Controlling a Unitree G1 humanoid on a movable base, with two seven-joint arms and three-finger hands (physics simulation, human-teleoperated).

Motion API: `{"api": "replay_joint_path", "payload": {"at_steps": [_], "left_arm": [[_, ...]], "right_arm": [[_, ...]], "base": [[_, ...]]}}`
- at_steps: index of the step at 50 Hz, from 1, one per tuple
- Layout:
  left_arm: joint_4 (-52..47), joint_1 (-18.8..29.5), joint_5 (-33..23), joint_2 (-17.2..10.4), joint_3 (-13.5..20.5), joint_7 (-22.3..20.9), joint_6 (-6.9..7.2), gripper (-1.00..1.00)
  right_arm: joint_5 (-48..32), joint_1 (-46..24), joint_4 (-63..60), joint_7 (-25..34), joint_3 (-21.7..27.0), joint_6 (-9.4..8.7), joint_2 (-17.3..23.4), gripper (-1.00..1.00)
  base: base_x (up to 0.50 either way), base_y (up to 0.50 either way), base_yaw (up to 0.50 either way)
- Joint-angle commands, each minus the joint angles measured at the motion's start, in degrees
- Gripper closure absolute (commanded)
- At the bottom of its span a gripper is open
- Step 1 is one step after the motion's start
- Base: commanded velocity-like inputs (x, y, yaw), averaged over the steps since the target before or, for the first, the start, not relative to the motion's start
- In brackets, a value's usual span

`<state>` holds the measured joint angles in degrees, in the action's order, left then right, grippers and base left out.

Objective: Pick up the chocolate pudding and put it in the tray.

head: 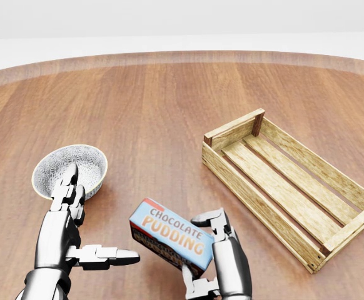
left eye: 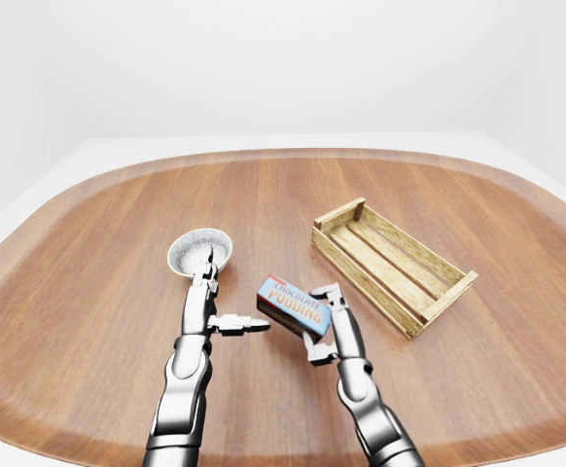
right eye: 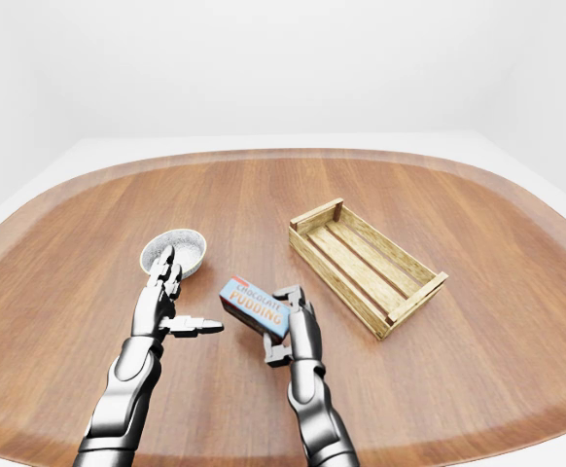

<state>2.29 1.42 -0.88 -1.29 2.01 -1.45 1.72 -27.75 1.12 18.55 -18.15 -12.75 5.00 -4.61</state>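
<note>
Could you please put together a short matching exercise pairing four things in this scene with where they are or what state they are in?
Things:
1. pudding box
2. bowl
3. wooden tray
4. left hand

States, as seen in the head view:
A. empty, at the right of the table
B. open, holding nothing
C. held by the right hand
D. at the left, just above the left hand's fingertips

Pairs: 1-C, 2-D, 3-A, 4-B
</note>
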Motion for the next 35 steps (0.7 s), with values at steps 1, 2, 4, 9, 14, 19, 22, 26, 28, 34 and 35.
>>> {"api": "replay_joint_path", "payload": {"at_steps": [1,2,4,9,14,19,22,26,28,34,35], "left_arm": [[0.1,0.0,0.2,0.0,0.0,-0.2,0.09,-1.00],[0.1,0.0,0.2,0.0,0.0,-0.2,0.07,-1.00],[0.1,0.0,0.2,0.0,0.0,-0.2,0.09,-1.00],[0.1,0.0,0.2,0.0,0.0,-0.2,0.08,-1.00],[0.1,0.0,0.2,0.0,0.0,-0.2,0.05,-1.00],[0.1,0.0,0.2,0.0,0.0,-0.2,0.09,-1.00],[0.1,0.0,0.2,0.0,0.0,-0.2,0.09,-1.00],[0.0,-0.1,0.1,0.0,0.0,-0.2,0.12,-1.00],[0.2,-0.1,0.1,0.0,0.0,-0.2,-0.03,-1.00],[0.1,0.0,0.1,0.0,0.0,-0.2,0.14,-1.00],[0.1,0.0,0.1,0.0,0.0,-0.2,0.20,-1.00]], "right_arm": [[2.3,0.7,-6.4,0.7,-0.5,0.00,0.3,1.00],[2.7,1.1,-9.1,1.8,-0.6,0.00,0.2,1.00],[2.6,0.3,-6.8,0.9,-0.4,0.00,0.4,1.00],[2.6,-0.7,-6.8,1.3,-0.1,0.00,0.5,1.00],[2.7,-2.1,-7.5,2.3,0.4,0.00,0.2,1.00],[3.2,-4.2,-8.4,3.7,1.3,0.00,-0.2,1.00],[3.4,-6.6,-5.3,3.1,2.2,0.00,-0.1,1.00],[3.7,-9.3,-5.3,4.0,3.3,0.00,-0.3,1.00],[4.3,-11.8,-4.7,4.5,4.3,0.00,-0.3,1.00],[4.1,-17.0,-1.0,4.1,5.9,0.00,0.1,1.00],[4.0,-18.1,-0.4,4.1,6.3,0.00,0.1,1.00]], "base": [[0.00,0.00,0.00],[0.00,0.00,0.00],[0.00,0.00,0.00],[0.00,0.00,0.00],[0.00,0.00,0.00],[0.00,0.00,0.00],[0.00,0.00,0.00],[0.00,0.00,0.00],[0.00,0.00,0.00],[0.00,0.00,0.00],[0.00,0.00,0.00]]}}
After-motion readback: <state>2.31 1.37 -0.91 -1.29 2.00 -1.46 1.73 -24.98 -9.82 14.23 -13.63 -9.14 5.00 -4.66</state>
